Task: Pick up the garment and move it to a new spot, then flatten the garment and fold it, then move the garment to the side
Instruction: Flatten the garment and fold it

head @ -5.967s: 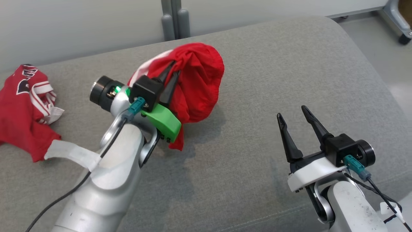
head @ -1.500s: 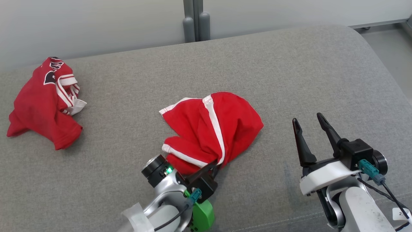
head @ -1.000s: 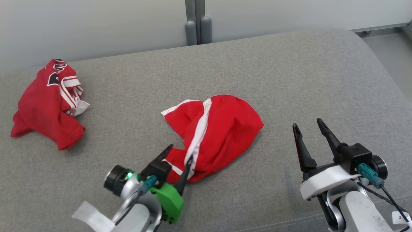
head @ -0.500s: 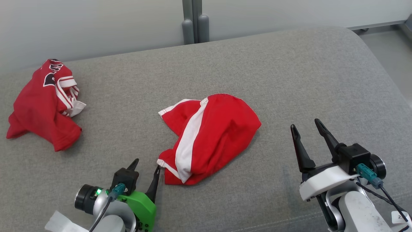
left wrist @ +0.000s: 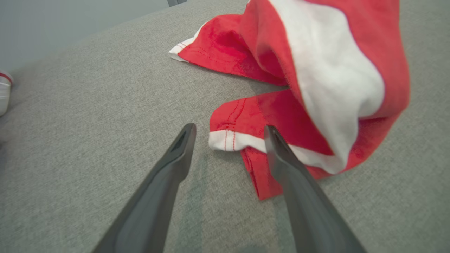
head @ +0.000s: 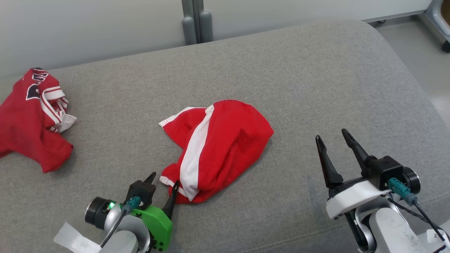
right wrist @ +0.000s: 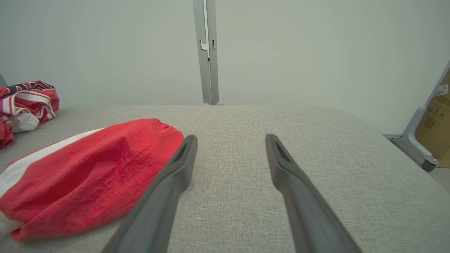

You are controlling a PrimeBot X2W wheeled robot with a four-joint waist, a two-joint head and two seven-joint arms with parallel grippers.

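Red cloth with a white stripe, the garment (head: pixel 218 147) lies crumpled near the middle of the grey cushion (head: pixel 316 88), well apart from a second red garment (head: pixel 31 116) at my far left. My left fingers (head: pixel 164 178) are spread wide and empty, low at the garment's near corner, the white-edged hem (left wrist: pixel 232 140) just between them. My right fingers (head: pixel 331 134) are also apart, holding nothing, hovering beside the heap's right side. I judge the relocating done and flattening in hand. Next I should close on that hem corner, take another edge with the right, and draw the cloth out flat.
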